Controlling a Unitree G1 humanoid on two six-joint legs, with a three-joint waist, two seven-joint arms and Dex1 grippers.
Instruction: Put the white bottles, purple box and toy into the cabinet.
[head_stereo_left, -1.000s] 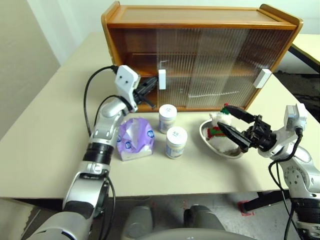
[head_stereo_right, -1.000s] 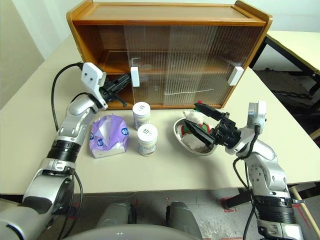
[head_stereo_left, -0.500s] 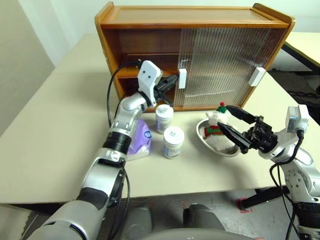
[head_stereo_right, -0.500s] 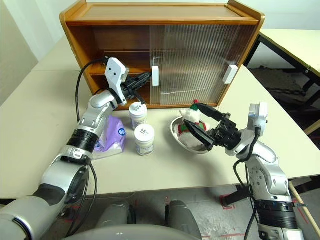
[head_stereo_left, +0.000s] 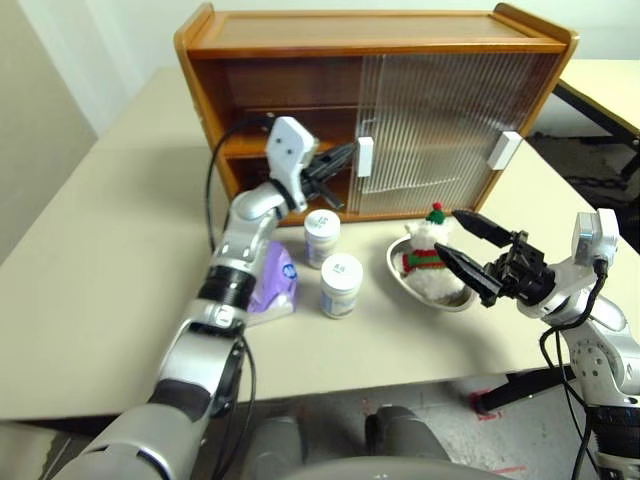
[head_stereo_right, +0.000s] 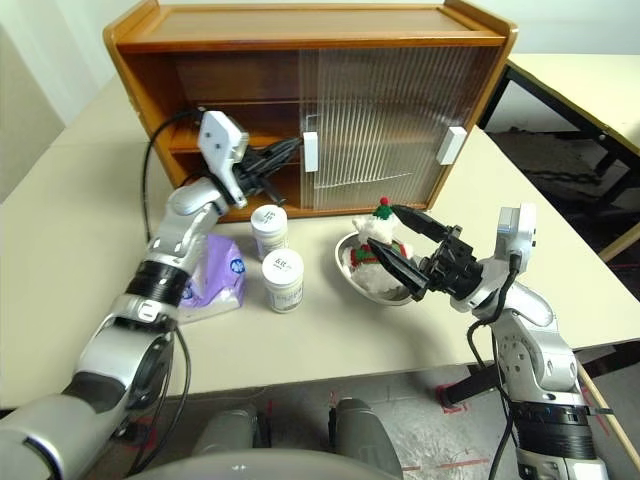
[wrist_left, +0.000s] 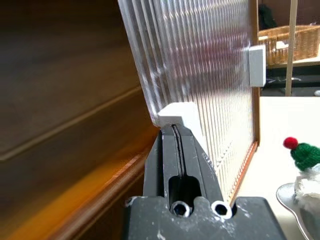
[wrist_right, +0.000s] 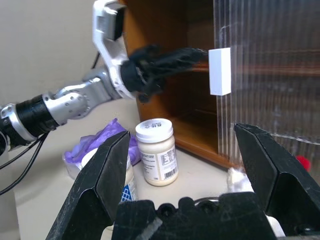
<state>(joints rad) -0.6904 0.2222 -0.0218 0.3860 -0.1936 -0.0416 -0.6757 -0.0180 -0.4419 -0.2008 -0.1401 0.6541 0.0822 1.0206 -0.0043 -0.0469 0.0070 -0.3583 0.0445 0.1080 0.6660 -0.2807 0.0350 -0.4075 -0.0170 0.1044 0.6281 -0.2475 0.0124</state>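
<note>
The wooden cabinet (head_stereo_left: 380, 40) stands at the back of the table, its left half open with the inner shelf showing. My left gripper (head_stereo_left: 345, 157) is shut, its tips against the left door's white handle (wrist_left: 175, 114). Two white bottles (head_stereo_left: 322, 228) (head_stereo_left: 341, 283) stand in front of the opening. The purple box (head_stereo_left: 272, 285) lies to their left, partly behind my left forearm. To their right, the toy (head_stereo_left: 428, 255) sits in a steel bowl (head_stereo_left: 440, 298). My right gripper (head_stereo_left: 448, 230) is open just right of the toy, pointing at it and holding nothing.
Both ribbed doors cover the cabinet's right half; the second handle (head_stereo_left: 505, 150) sits near the right end. A black cable loops from my left wrist. Bare table stretches left of the purple box and along the front edge. Another table shows at the far right.
The left door has slid right, widening the opening, and my left gripper followed its handle. The head camera shifted. My right arm stayed put.
</note>
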